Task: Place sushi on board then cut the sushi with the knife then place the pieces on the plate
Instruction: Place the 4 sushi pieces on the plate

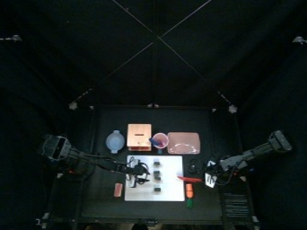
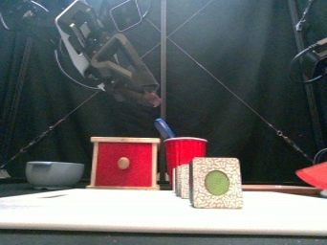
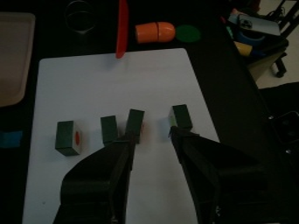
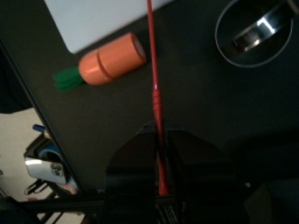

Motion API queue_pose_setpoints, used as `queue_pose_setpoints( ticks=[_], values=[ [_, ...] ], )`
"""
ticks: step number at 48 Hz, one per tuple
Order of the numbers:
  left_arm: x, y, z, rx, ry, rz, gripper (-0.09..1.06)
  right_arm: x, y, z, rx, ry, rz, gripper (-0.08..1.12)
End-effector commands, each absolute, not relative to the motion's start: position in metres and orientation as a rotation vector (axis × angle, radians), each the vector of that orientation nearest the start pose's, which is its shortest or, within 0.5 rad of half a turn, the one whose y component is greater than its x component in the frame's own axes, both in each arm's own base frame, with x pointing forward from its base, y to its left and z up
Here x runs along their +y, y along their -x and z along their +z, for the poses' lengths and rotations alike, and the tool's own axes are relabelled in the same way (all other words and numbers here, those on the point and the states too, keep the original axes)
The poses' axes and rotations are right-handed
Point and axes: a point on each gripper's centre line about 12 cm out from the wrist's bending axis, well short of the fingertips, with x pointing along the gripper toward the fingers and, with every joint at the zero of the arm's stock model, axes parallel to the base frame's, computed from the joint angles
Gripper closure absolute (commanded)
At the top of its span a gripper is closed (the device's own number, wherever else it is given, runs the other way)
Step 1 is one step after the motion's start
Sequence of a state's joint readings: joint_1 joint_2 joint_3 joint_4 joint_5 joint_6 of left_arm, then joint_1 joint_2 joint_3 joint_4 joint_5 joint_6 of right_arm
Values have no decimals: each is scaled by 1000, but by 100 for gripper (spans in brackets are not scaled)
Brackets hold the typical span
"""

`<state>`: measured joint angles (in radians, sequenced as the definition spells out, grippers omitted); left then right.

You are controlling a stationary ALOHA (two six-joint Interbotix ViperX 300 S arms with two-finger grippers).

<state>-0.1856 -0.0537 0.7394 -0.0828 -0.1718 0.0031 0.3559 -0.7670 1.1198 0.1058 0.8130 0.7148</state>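
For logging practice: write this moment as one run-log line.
sushi pieces: four on white board | left gripper: open above them | right gripper: shut on red knife beside board | pink plate: no pieces

- From here I see black curtains [image 1: 153, 45] closing the booth's back and both sides.
- The small black counter [image 1: 162, 212] fills my top view's lower half.

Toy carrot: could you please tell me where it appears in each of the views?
Top view: the toy carrot lies right of the white board, toward the front.
Front view: I cannot make it out.
Left wrist view: just past the board's far edge.
Right wrist view: beside the red knife, near the board's corner.
Shared landmark: the white board.
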Motion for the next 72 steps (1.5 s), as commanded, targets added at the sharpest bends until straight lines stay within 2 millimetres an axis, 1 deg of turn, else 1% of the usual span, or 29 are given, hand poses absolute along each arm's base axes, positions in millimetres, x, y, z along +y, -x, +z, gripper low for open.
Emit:
queue_pose_setpoints(
  ticks=[1, 4, 7, 17, 20, 23, 26, 30, 33, 39, 46, 53, 61, 67, 72],
  values=[
    [-67, -374, 192, 477, 27, -145, 20, 66, -150, 173, 1239, -539, -99, 69],
    [-66, -374, 193, 470, 29, -144, 20, 64, -150, 173, 1247, -555, -110, 66],
    [-66, -373, 192, 463, 29, -143, 20, 62, -149, 172, 1255, -569, -125, 61],
    [-64, -368, 187, 432, 37, -137, 20, 56, -145, 174, 1297, -570, -166, 32],
    [-63, -365, 186, 417, 44, -132, 20, 56, -144, 178, 1308, -562, -169, 26],
    [-61, -363, 186, 402, 54, -123, 20, 55, -143, 181, 1318, -554, -173, 23],
    [-60, -360, 186, 386, 62, -117, 20, 55, -144, 187, 1313, -548, -173, 23],
    [-57, -356, 185, 366, 69, -107, 20, 51, -153, 198, 1264, -524, -176, 23],
    [-55, -352, 184, 349, 72, -100, 20, 43, -165, 209, 1186, -477, -193, 23],
    [-48, -345, 181, 325, 85, -76, 20, 30, -193, 222, 1015, -349, -209, 23],
    [-41, -339, 175, 343, 96, -51, 20, 18, -237, 231, 796, -149, -175, 23],
    [-38, -335, 171, 355, 91, -45, 20, 13, -274, 226, 694, -29, -120, 23],
    [-35, -330, 166, 370, 92, -35, 20, 2, -310, 215, 674, -58, -116, 23],
    [-33, -325, 163, 380, 94, -31, 20, -1, -337, 200, 700, -55, -109, 22],
    [-33, -321, 161, 387, 96, -29, 20, -2, -356, 194, 718, -44, -112, 22]
  ],
)
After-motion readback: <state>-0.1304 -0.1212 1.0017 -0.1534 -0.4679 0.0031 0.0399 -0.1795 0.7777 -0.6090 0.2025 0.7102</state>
